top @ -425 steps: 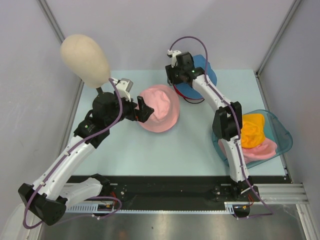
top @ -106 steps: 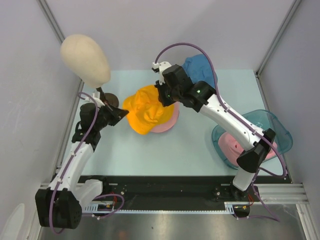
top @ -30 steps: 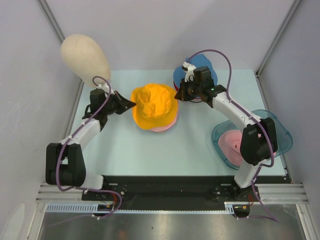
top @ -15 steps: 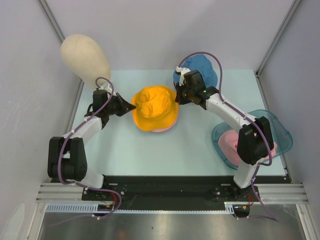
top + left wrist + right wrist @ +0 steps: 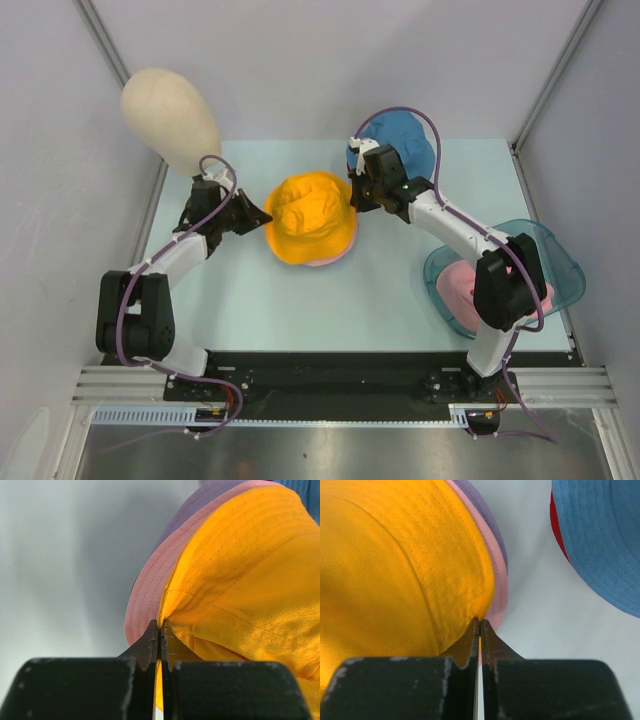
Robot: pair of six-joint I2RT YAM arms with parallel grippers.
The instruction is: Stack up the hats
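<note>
The orange hat (image 5: 310, 218) lies crown-up over a pink hat (image 5: 326, 260), whose brim peeks out at the near side. A lilac brim (image 5: 200, 505) shows under the pink one (image 5: 150, 595). My left gripper (image 5: 262, 215) is shut on the orange brim's left edge (image 5: 161, 626). At the opposite edge my right gripper (image 5: 352, 200) is shut on the same brim (image 5: 480, 622). A blue hat (image 5: 400, 135) sits on a red hat (image 5: 557, 530) at the back. Another pink hat (image 5: 465, 290) lies in the tray.
The beige mannequin head (image 5: 170, 118) stands on its dark base at the back left, just behind my left arm. A translucent teal tray (image 5: 560, 265) sits at the right edge, with my right arm's elbow over it. Grey walls close in the table on three sides.
Both grippers closed on the orange brim. The right one moved nearer, the left one lower, and the orange hat went from the tray onto the pink hat.
</note>
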